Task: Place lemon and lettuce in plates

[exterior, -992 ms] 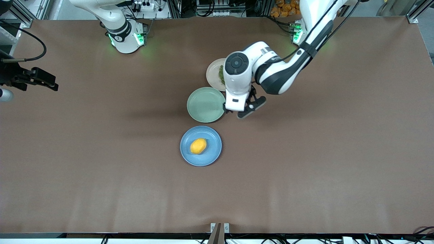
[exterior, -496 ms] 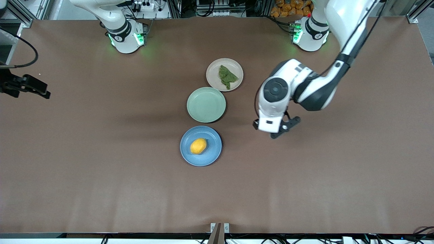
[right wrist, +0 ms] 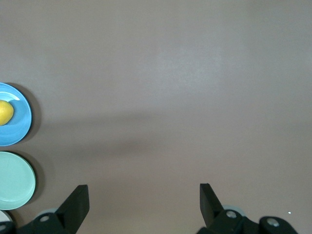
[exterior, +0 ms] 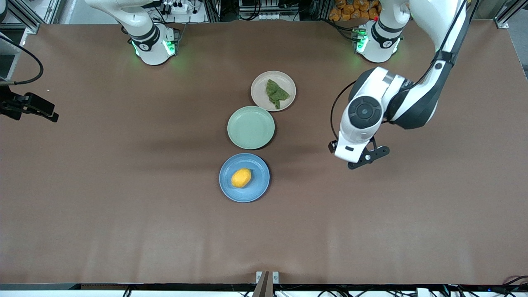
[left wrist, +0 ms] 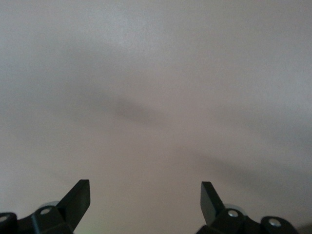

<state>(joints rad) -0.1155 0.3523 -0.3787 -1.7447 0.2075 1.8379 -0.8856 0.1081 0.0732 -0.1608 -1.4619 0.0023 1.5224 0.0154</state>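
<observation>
The lemon (exterior: 241,177) sits in the blue plate (exterior: 260,187). The green plate (exterior: 251,127) is the middle one. Just beside it, farther from the camera, the lettuce (exterior: 275,93) lies in the beige plate (exterior: 259,88). The left end effector (exterior: 359,159) hangs over bare desk (exterior: 123,206) toward the left arm's end, fingers apart, holding nothing. The right end effector (right wrist: 144,208) waits, fingers apart too.

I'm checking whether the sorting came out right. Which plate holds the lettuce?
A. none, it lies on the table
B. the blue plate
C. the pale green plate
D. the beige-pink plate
D: the lettuce lies in the beige-pink plate, the one farthest from the front camera; the blue plate holds the lemon, and the pale green plate between them holds nothing.
</observation>
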